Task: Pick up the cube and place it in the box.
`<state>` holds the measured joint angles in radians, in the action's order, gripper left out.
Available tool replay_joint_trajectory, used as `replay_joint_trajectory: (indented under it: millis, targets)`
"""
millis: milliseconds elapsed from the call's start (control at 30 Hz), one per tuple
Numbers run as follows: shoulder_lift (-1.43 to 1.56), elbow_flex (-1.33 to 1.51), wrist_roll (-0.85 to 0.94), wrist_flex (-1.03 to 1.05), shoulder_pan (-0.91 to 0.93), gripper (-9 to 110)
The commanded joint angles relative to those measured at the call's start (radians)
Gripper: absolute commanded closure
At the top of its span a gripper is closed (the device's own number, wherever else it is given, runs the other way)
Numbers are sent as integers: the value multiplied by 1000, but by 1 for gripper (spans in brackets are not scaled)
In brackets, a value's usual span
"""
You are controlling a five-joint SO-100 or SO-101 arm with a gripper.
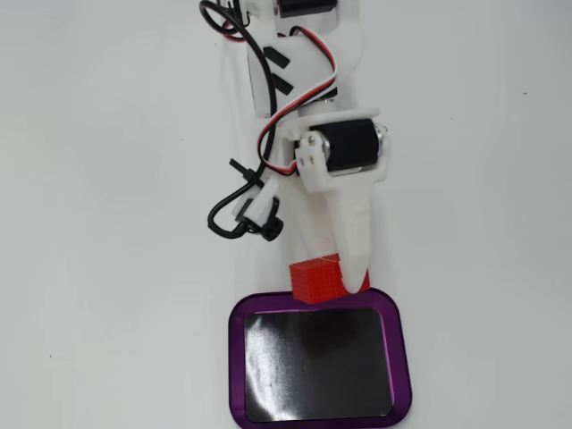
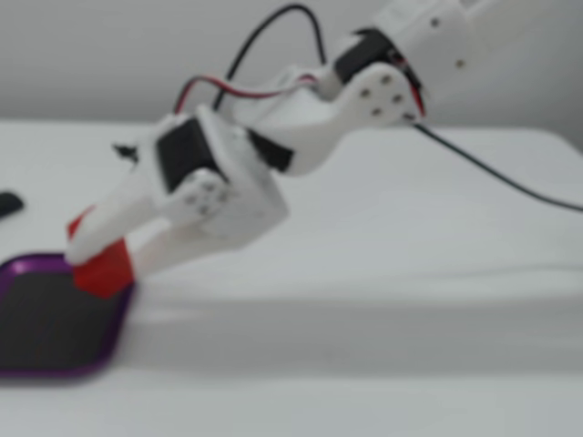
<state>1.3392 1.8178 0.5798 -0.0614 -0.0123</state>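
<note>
The gripper (image 1: 335, 279) has its white fingers pinched on the cube (image 1: 316, 279), holding it clear of the table at the box's (image 1: 238, 357) near rim. In a fixed view from the side, the red cube (image 2: 103, 269) hangs tilted just above the purple edge of the box (image 2: 107, 339), its dark inside bare.

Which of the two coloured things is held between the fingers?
The red cube, gripped at the tray's near edge; the purple box lies flat on the table, untouched.
</note>
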Motion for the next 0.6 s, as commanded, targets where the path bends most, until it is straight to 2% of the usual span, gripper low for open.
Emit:
replay_joint_trajectory:
  millis: [0,233,567]
  targets:
    - [15,-31,0,-21,-2,98]
    - [15,-28,0,-21,5,88]
    - [34,-28,-2,-9,-8,88]
